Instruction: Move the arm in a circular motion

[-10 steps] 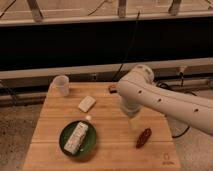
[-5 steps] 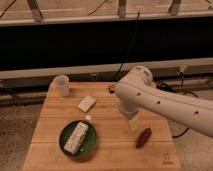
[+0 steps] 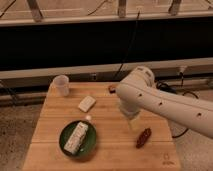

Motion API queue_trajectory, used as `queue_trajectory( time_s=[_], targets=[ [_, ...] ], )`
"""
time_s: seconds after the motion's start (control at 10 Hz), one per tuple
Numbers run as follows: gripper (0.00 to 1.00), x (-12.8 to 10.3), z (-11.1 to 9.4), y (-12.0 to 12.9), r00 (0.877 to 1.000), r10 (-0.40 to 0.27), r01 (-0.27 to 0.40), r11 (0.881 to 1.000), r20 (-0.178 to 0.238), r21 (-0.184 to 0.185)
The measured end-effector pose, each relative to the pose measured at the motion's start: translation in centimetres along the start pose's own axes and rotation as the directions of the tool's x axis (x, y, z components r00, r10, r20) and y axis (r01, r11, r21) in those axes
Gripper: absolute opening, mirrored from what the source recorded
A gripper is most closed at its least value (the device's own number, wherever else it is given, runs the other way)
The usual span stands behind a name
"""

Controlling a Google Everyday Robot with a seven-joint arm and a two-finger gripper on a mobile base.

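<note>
The arm (image 3: 165, 102) is large, glossy and white, with small dark screw holes. It comes in from the right edge and bends at a bulbous joint (image 3: 140, 80) above the right half of the wooden table (image 3: 50, 125). The gripper (image 3: 133, 122) hangs below the arm's lower end, pointing down over the table, just left of and above a reddish-brown object (image 3: 144, 137). Nothing shows in its grasp.
On the table are a white cup (image 3: 61, 85) at the back left, a pale bar (image 3: 86, 103), a small white bit (image 3: 88, 118), and a green plate (image 3: 90, 147) holding a white wrapped item (image 3: 76, 137). Dark cables hang behind the table.
The arm has shifted only slightly, its lower end drifting a little to the left and back. The objects on the table have not moved.
</note>
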Motion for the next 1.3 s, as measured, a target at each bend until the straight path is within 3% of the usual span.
queue_trajectory(
  time_s=[1.3],
  targets=[
    [0.80, 0.10, 0.37, 0.09, 0.992, -0.124, 0.125, 0.991, -0.019, 0.044]
  ],
)
